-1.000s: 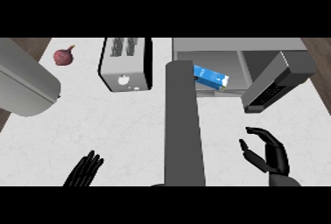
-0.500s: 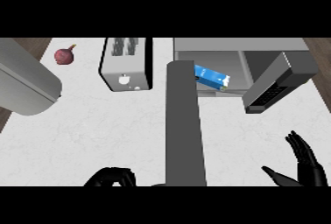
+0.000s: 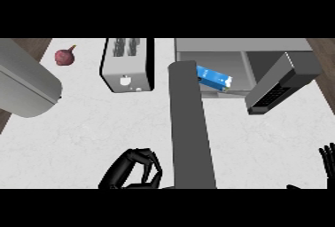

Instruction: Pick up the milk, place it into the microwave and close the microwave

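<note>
At the lower edge, left of middle: the left hand (image 3: 134, 170), black, fingers curled in toward the thumb, nothing held inside. At the far lower right corner: only the straight fingertips of the right hand (image 3: 327, 158), pointing up, open, touching nothing. Between the two, the microwave's open door, a long grey slab (image 3: 189, 128) running straight up the middle of the white counter (image 3: 85, 128) and ending at the left side of the microwave (image 3: 242, 46). Inside that microwave, just right of the door's far end: the milk (image 3: 213, 78), a small blue carton with white patches on its face, lying tilted on the grey floor of the cavity, partly hidden on its left side by the door. To its right, the microwave's control panel, a dark keypad on its face. Farther left, a silver toaster (image 3: 127, 65) with two dark slots. Beyond it, near the far left corner, a small dark red onion (image 3: 64, 56). Along the left edge, a large grey cylinder (image 3: 23, 84), slanting.
</note>
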